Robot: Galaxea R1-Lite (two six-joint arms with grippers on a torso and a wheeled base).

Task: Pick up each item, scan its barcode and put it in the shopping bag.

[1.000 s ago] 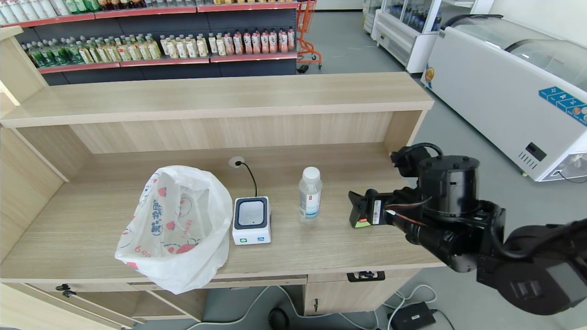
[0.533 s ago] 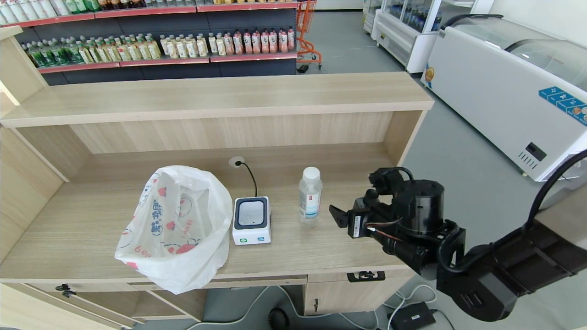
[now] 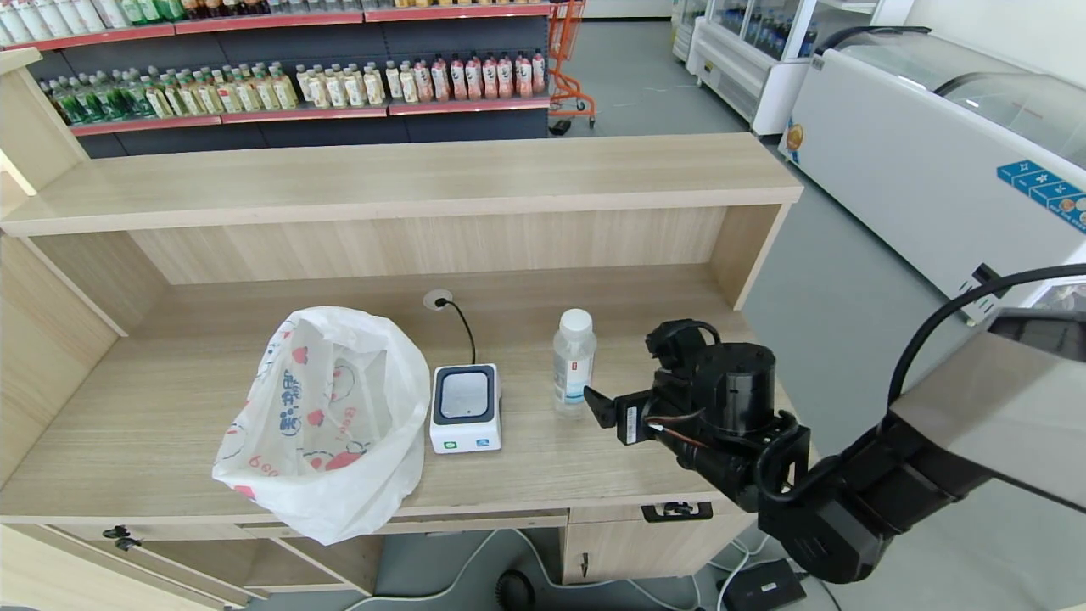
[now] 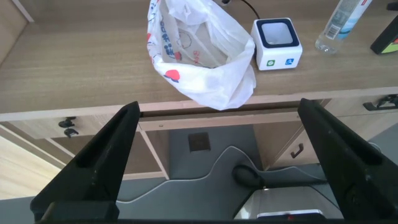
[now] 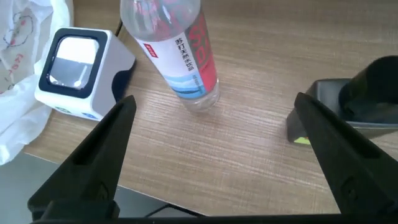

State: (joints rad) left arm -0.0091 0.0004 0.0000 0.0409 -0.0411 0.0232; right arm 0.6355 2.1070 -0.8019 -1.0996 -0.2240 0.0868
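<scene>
- Just ahead of the right gripper [image 3: 612, 413], whose fingers stood apart and held nothing, the water bottle [image 3: 573, 363] stood upright on the counter [image 3: 543, 475]. It was near the fingertips but touched neither, as far as could be told.
- Just outside one finger of that gripper, a dark box [image 5: 339, 106] with a green edge lay on the counter. It was probably another item waiting to be scanned.
- Beyond the bottle from the gripper sat the scanner [image 3: 465, 407], window up, and past it the shopping bag [image 3: 254, 441], its mouth open.
- The left gripper [image 4: 216, 112] hung empty with its fingers wide apart in front of the counter's edge, the bag just beyond it.
- The likeliest risk was tipping: the bottle looked tall, narrow and light, so a fingertip striking it off-centre could topple it towards the scanner.
- A closing finger could also catch and shove the dark box, since it lay so near.
- The bottle's smooth round wall could turn in the grip, leaving its barcode facing away from the scanner window.
</scene>
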